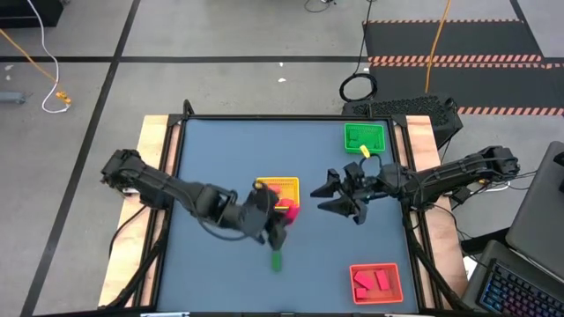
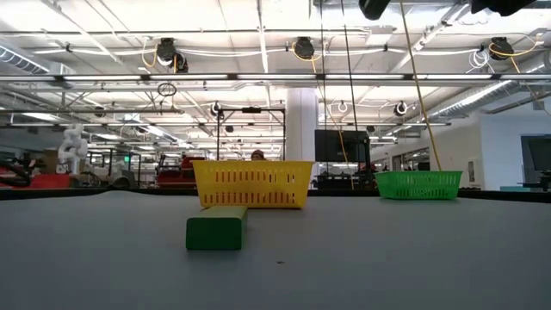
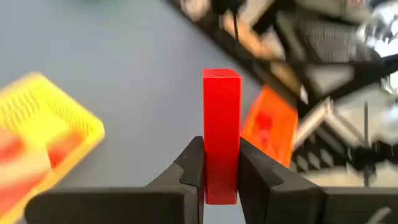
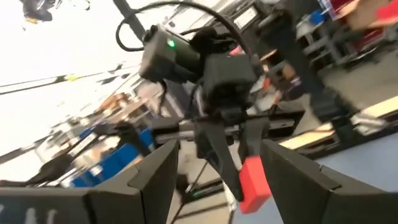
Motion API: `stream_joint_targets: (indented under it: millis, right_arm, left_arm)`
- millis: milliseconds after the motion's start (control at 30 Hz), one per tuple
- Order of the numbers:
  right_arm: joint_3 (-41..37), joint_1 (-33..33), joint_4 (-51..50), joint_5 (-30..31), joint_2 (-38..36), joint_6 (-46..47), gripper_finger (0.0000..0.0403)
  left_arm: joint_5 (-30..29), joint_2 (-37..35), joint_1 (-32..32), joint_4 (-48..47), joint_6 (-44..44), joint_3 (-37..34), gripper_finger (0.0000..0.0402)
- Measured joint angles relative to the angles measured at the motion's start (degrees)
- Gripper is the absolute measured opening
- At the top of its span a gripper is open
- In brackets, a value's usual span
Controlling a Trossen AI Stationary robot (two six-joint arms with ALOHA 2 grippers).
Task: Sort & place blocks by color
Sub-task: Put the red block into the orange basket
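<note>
Red, stiff and likely light, the bar block point(image 3: 221, 134) is standing upright between the left gripper point(image 3: 221, 177) jaws, which are clamping its lower end, held above the table just beside the yellow tray point(image 1: 280, 186). Its smooth flat faces are probably giving a sure hold, though a grip nearer the middle would resist twisting better. The green bar block point(image 2: 216, 228) is lying on the table, easy to pinch across its narrow sides. The right gripper point(image 1: 337, 194) is hovering nearby, jaws apart and empty.
</note>
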Motion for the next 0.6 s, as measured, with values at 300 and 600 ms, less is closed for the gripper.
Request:
stream_joint_targets:
  millis: [300,600]
  right_arm:
    - [0.0,-0.04,0.86,5.51,0.0,-0.77,0.0221]
    - [0.05,-0.42,-0.35,10.98,-0.07,-2.74,0.0221]
  left_arm:
    - [-0.55,0.64,6.21,7.89,8.9,-0.09,0.0057]
    - [0.43,0.59,8.94,13.98,13.46,-0.11,0.0057]
